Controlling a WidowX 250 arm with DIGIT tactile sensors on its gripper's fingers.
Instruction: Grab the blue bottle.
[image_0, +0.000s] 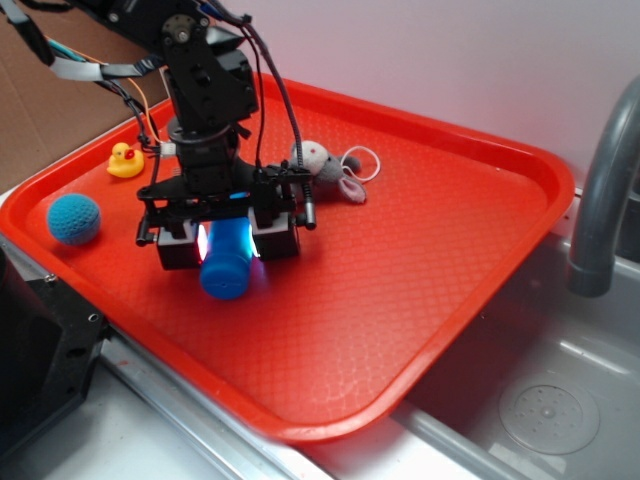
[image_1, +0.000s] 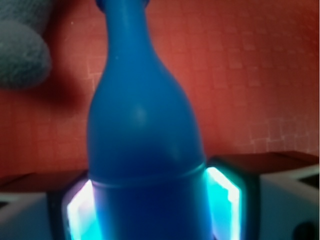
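i'm seeing my pincer (image_0: 228, 243) gripping the blue bottle (image_0: 227, 265) by its body, pads pressing both sides, over the red tray (image_0: 400, 260).

A red textured plastic tray (image_0: 420, 300) carries a teal crocheted ball (image_0: 74, 219), yellow rubber duck (image_0: 124, 161) far left, and grey plush mouse (image_0: 322, 163) at the far side.

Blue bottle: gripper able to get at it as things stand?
Yes, it looks so: the gripper already has its pads on either side of the blue bottle, with nothing in between.
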